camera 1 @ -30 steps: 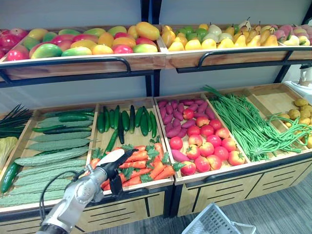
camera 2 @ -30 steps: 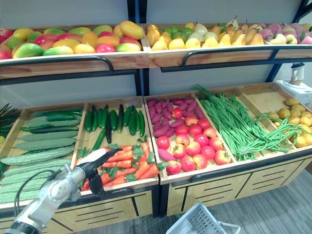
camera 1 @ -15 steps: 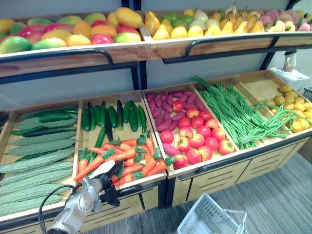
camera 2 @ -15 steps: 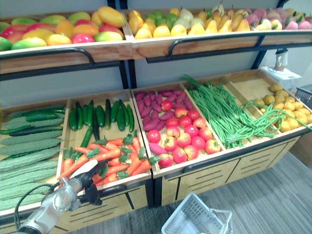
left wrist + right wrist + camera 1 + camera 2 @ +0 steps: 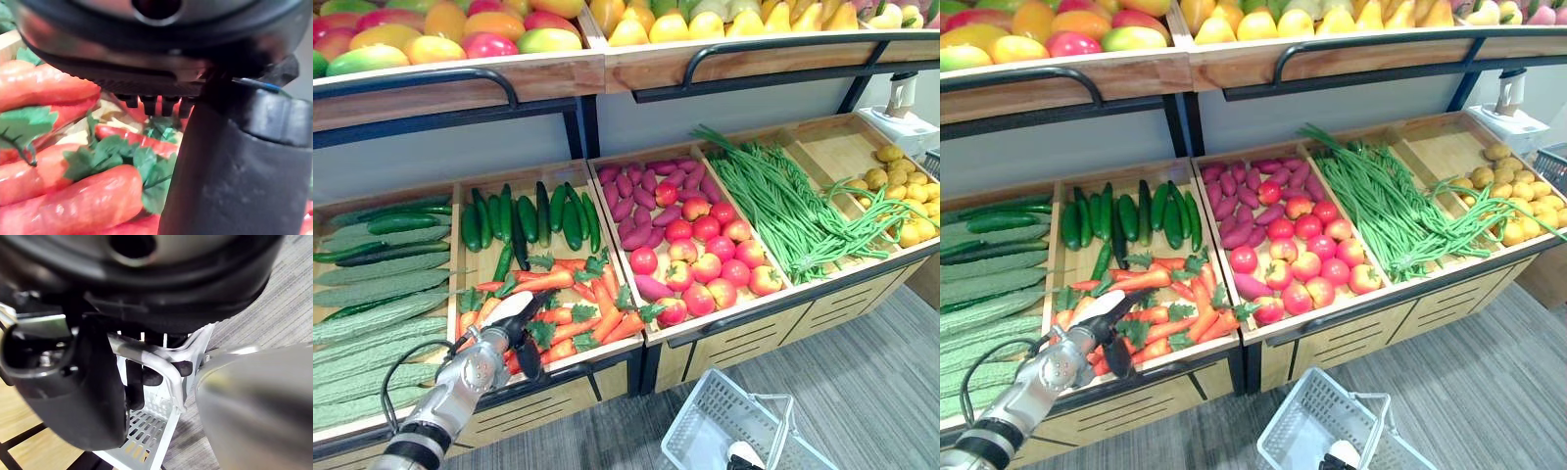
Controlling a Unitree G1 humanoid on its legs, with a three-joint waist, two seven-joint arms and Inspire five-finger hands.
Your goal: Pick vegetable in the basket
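Note:
A heap of orange carrots [image 5: 570,304] with green tops fills the near half of a wooden bin. My left hand [image 5: 509,318] hovers over the near left corner of that heap, its fingers straight and holding nothing. In the left wrist view the carrots [image 5: 73,196] lie just past the fingers [image 5: 146,102]. A white plastic basket [image 5: 705,431] hangs low in front of the stand, above the floor. My right hand [image 5: 93,396] is shut on the basket's handle [image 5: 156,360], and its white-covered thumb [image 5: 741,456] shows over the basket.
Dark cucumbers [image 5: 524,211] lie behind the carrots and bumpy gourds [image 5: 372,294] to their left. To the right are red round fruit and purple tubers [image 5: 690,245], long green beans [image 5: 783,211] and yellow tubers [image 5: 901,201]. A black rail [image 5: 431,83] edges the fruit shelf above.
The camera has swung down and right, so more of the basket shows. My left hand stays over the near left of the carrots, a little lower on them.

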